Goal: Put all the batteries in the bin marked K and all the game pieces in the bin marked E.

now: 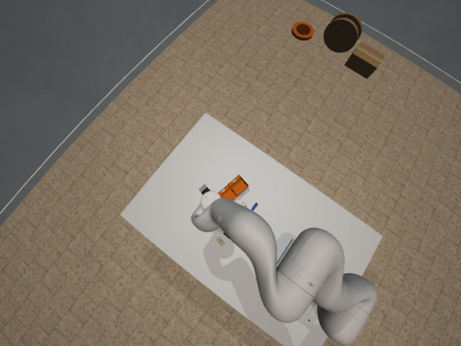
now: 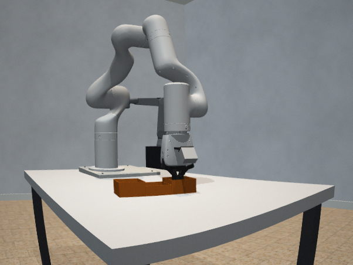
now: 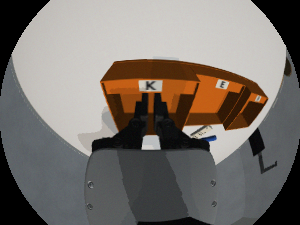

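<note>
The gripper (image 2: pixel 177 177) (image 3: pixel 151 99) dips its black fingertips into bin K (image 2: pixel 189 186) (image 3: pixel 150 71), the tips brought almost together and nothing seen pinched between them. Bin E (image 1: pixel 228 196) (image 2: pixel 158 188) (image 3: pixel 207 101) adjoins it, and a third bin (image 1: pixel 239 185) (image 2: pixel 130 189) (image 3: pixel 255 110), its letter too small to read surely, stands at the far end of the orange row. The visible part of bin E's floor shows only orange; the gripper partly hides the inside of bin K. On the table (image 1: pixel 172 164) (image 2: pixel 176 217), outside the bins, a slim blue piece (image 1: pixel 254 207) (image 3: pixel 209 139) lies near a pale patterned piece (image 1: pixel 244 204) (image 3: pixel 201 131). Another pale piece (image 1: pixel 220 241), dark-spotted, lies apart across the arm (image 1: pixel 249 230) (image 2: pixel 159 53). Which are batteries or game pieces cannot be told. Behind the bins stands the arm's base plate (image 2: pixel 101 176). Well beyond the table, an orange ring-shaped object (image 1: pixel 302 37), a round brown container (image 1: pixel 341 36) and a brown box (image 1: pixel 367 57) sit on the tiled floor (image 1: pixel 268 96)
</note>
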